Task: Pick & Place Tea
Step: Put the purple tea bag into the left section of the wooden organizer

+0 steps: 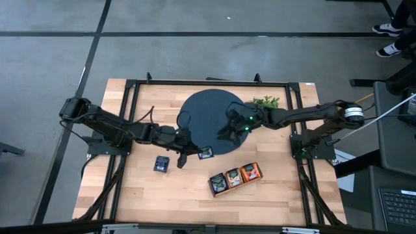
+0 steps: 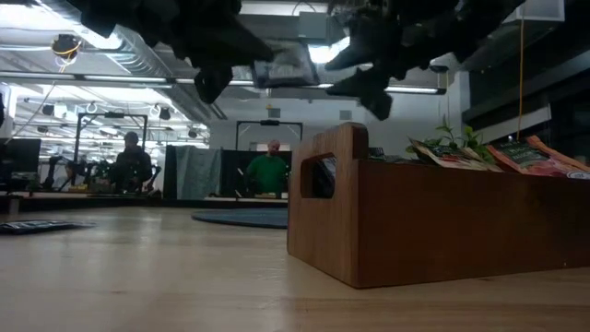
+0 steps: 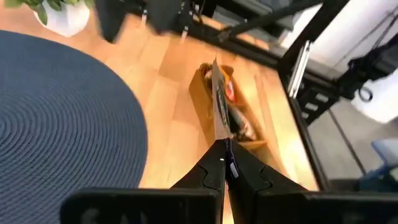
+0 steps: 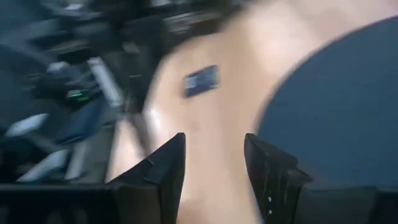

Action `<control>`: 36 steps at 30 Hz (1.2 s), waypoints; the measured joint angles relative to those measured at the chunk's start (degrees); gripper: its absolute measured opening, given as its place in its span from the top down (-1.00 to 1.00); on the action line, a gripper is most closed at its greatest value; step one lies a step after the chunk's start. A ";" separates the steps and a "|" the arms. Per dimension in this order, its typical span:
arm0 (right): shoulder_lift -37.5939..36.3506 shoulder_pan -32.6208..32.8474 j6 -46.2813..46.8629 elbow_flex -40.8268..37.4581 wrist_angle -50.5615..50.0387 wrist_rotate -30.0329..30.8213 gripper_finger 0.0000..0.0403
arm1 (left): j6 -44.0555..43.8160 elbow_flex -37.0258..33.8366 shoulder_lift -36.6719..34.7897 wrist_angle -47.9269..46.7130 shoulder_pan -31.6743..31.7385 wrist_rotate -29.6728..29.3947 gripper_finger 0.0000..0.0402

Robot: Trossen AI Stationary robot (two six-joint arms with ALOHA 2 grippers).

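My left gripper (image 1: 188, 155) is shut on a dark tea sachet (image 1: 205, 153), held above the near edge of the round dark mat (image 1: 208, 110). The left wrist view shows this sachet (image 3: 219, 106) edge-on, with the wooden tray (image 3: 249, 134) beyond it. My right gripper (image 1: 227, 130) hangs open over the mat with nothing between its fingers (image 4: 214, 168). Another dark sachet (image 1: 161, 163) lies flat on the table near my left arm. The tray (image 1: 235, 177) holds three sachets, dark, beige and orange, standing in its compartments. My left gripper pinches the sachet by one edge (image 3: 222, 138) between its two fingers. The fingers come from the table's left, slanting slightly down. The sachet sticks out ahead of the fingertips, lifted clear of the table and the mat (image 2: 286, 65).
A small leafy plant (image 1: 266, 102) stands at the mat's far right. Bare wood lies near the front edge on both sides of the tray. In the low view the tray's handle end (image 2: 323, 175) stands close, and people stand in the room behind.
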 joint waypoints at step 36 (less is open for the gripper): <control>-4.54 1.26 -6.14 0.00 -33.23 34.43 0.19 | -20.75 18.21 29.42 11.34 -17.64 -24.35 0.99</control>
